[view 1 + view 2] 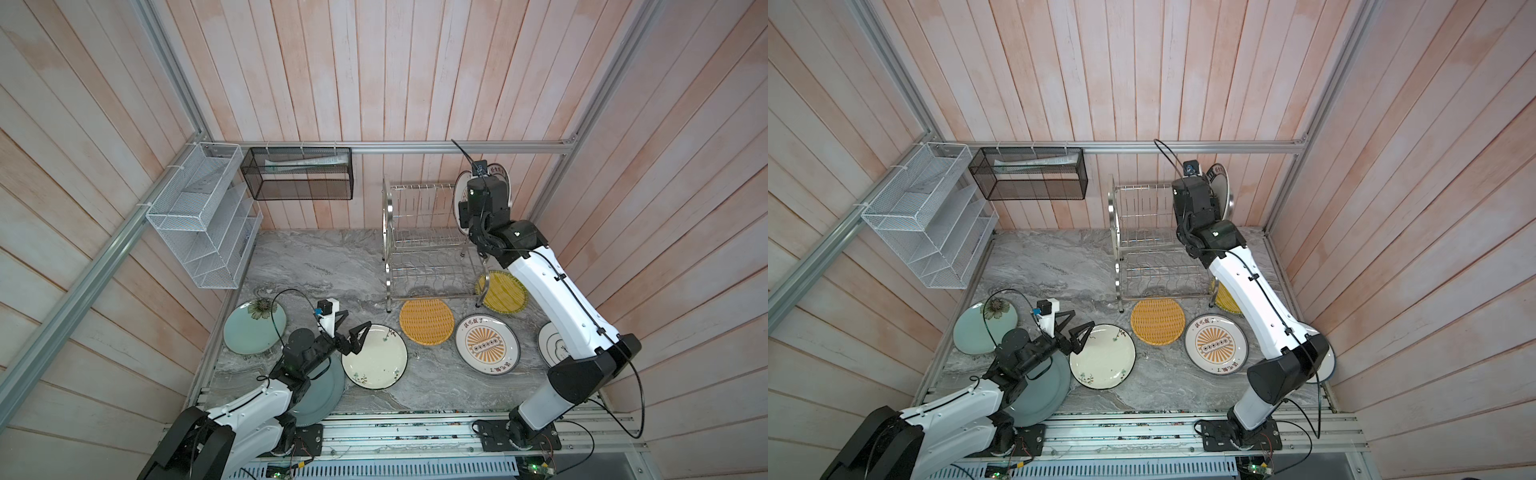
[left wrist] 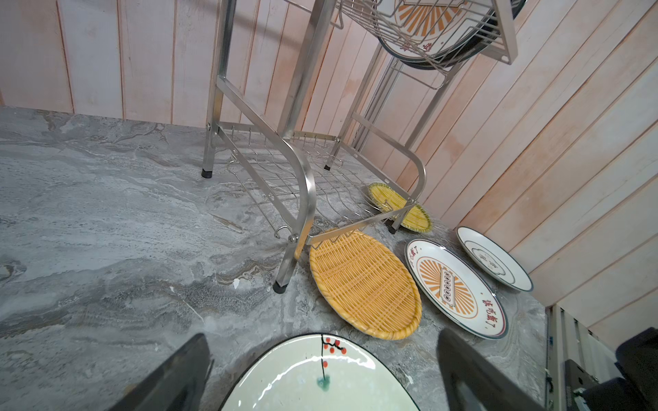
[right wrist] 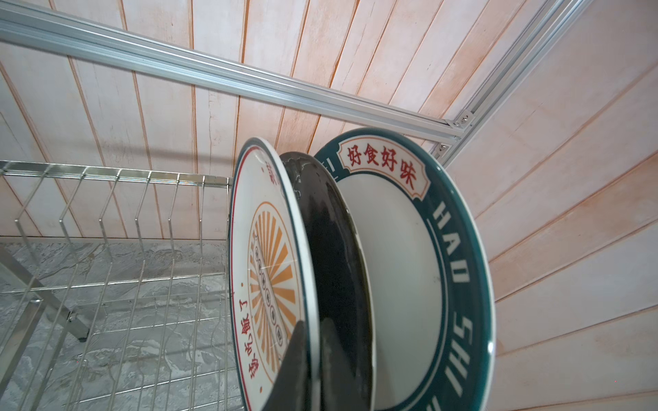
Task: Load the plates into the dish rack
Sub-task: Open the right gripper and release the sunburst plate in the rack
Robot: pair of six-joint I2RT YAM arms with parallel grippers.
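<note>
Stainless-steel dish rack (image 1: 422,243) at the far right of the marble table (image 1: 316,266), upper tier loaded from its right end with three plates on edge: teal-rimmed plate (image 3: 398,249) rightmost, black plate (image 3: 331,242) next, upright sunburst plate (image 3: 263,256) leftmost, stood among divider prongs to keep from rolling. Right jaws pinching that sunburst plate by its rim, front and back, the only hold on a plate stood on edge; probably seating or steadying it in its slot. Free prongs to the left; lower tier bare. Left jaws spread wide, hovering just over the far-left rim of the cream floral plate (image 1: 374,357), seemingly lined up to straddle that edge for a lift. Flat on the table, not yet loaded: pale teal plate (image 1: 253,326) at left, grey-blue plate (image 1: 328,395) under the left arm (image 1: 249,403), orange woven plate (image 1: 427,321) at the rack's near edge, yellow woven plate (image 1: 505,293) by its near right leg, flat sunburst plate (image 1: 487,345) and blue-ringed plate (image 2: 495,258) at right.
</note>
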